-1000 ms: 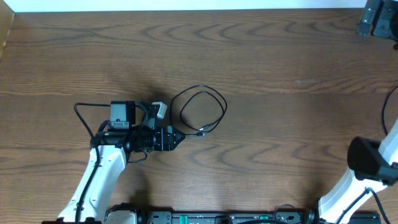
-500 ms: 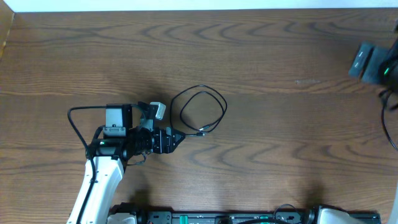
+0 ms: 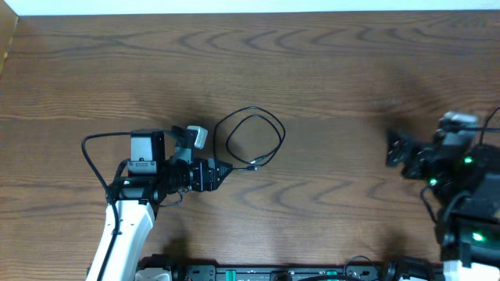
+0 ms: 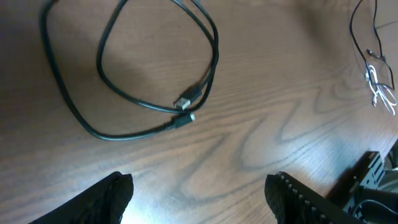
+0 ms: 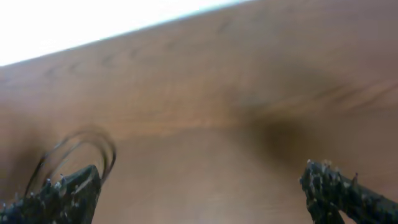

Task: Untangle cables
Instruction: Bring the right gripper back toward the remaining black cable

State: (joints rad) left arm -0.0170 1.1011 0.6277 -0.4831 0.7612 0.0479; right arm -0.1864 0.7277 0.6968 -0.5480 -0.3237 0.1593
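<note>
1. Pointing rightward from the lower left of the overhead frame, the left tool (image 3: 224, 168) has its fingers (image 4: 115, 190) spread, with nothing between them.
2. Just right of it, near the frame's middle, the black cable (image 4: 217, 46) lies flat on the worktop (image 3: 336, 70) in a loose double loop (nothing is gripping it).
3. Its two plug ends (image 4: 185, 102) sit side by side at the loop's lower edge, close to the left tool's tip; whether they touch it I cannot tell.
4. A thin pale strand (image 4: 379, 87) shows at the right edge of the left wrist view, too small to identify.
5. At the overhead frame's right edge, mid-height, the right tool (image 3: 394, 148) is well apart from the cable, its fingers (image 5: 68, 186) spread wide and empty (its own view is blurred).
</note>
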